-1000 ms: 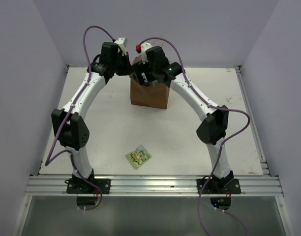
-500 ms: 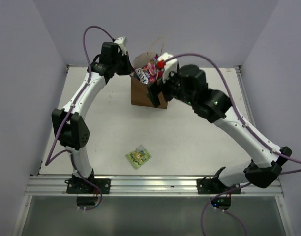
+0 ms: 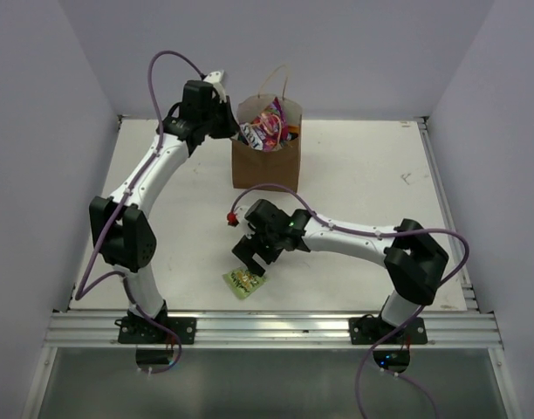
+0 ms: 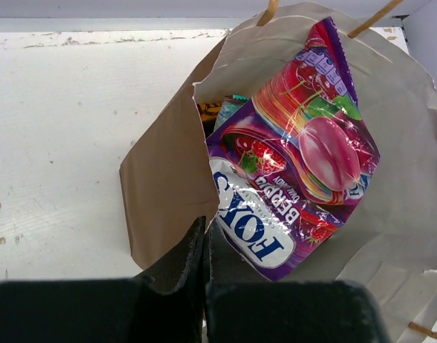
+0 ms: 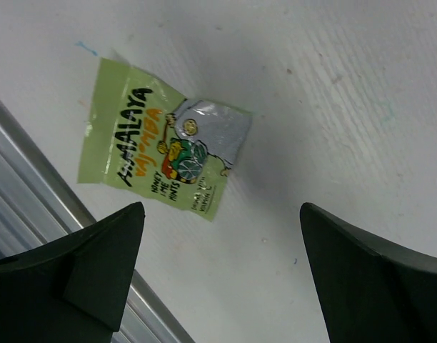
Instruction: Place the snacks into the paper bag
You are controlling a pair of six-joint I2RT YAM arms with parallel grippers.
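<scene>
Holding right fingers (image 5: 97, 264) released and spread wide above small green packet (image 5: 158, 161), flat on white counter (image 5: 333, 86) beside front rail (image 5: 18, 171), clear of contact. Pinching rim of upright paper bag (image 4: 161, 179) with clenched left fingers (image 4: 183, 264). Noting purple candy packet (image 4: 290, 157) protruding from bag mouth, well apart from green packet.

The left arm (image 3: 152, 173) and right arm (image 3: 350, 234) wear white shells, black joint housings and looping purple cables (image 3: 155, 63); black base plates (image 3: 158, 330) sit at six o'clock.
</scene>
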